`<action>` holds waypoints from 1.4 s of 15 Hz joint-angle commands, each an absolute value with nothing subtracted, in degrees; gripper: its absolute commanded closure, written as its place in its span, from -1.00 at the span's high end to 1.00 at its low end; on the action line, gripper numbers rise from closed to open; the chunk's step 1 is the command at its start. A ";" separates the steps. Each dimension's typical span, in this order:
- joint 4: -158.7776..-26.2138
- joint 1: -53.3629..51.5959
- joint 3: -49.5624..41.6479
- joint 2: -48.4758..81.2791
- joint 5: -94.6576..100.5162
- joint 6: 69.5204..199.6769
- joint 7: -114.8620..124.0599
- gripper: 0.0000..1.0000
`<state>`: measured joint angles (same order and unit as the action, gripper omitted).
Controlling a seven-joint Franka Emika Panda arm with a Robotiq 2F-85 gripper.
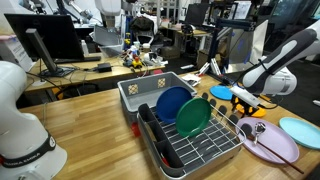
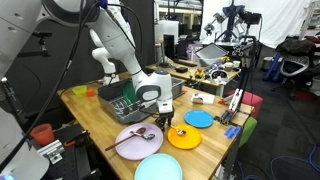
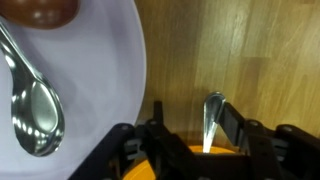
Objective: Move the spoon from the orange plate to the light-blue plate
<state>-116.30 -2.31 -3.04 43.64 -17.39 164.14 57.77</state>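
Note:
The slim spoon stands out past the rim of the orange plate, its handle over the wood. In the wrist view it glints. My gripper is low over that plate with a finger on each side of the spoon. The spoon lies against the right finger, with a gap to the left finger, so the jaws are open. Both exterior views show the gripper at the orange plate. The light-blue plate lies empty nearby.
A pale pink plate holds a shiny silver spoon and a brown object. A smaller blue plate lies beside the orange one. A dish rack holds upright dark-blue and green plates.

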 commanded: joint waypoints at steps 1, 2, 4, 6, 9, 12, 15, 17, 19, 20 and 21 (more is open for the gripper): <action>-114.84 -0.59 -1.42 44.16 -19.15 162.69 55.17 -0.35; -114.91 -0.45 -1.36 43.97 -19.22 162.46 55.10 -0.50; -114.90 -0.19 -1.30 43.80 -19.30 162.36 54.93 -0.80; -114.84 0.03 -1.21 43.68 -19.41 162.52 54.65 -0.98; -114.98 0.50 -0.87 43.07 -19.68 163.03 53.98 -0.88; -115.51 0.31 -1.18 41.89 -19.59 163.44 53.32 -0.91; -118.47 -0.67 -2.10 38.40 -19.04 162.90 52.90 -0.91; -121.70 -0.92 -2.08 35.43 -19.50 163.97 52.77 -0.91; -125.73 -0.17 -0.97 31.94 -21.03 165.70 52.76 -0.91; -127.92 0.89 0.27 29.97 -22.72 166.75 52.29 -0.91; -129.90 1.60 1.22 28.16 -24.60 168.00 52.03 -0.91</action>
<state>-123.38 -1.06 -1.95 33.75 -19.98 164.71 54.64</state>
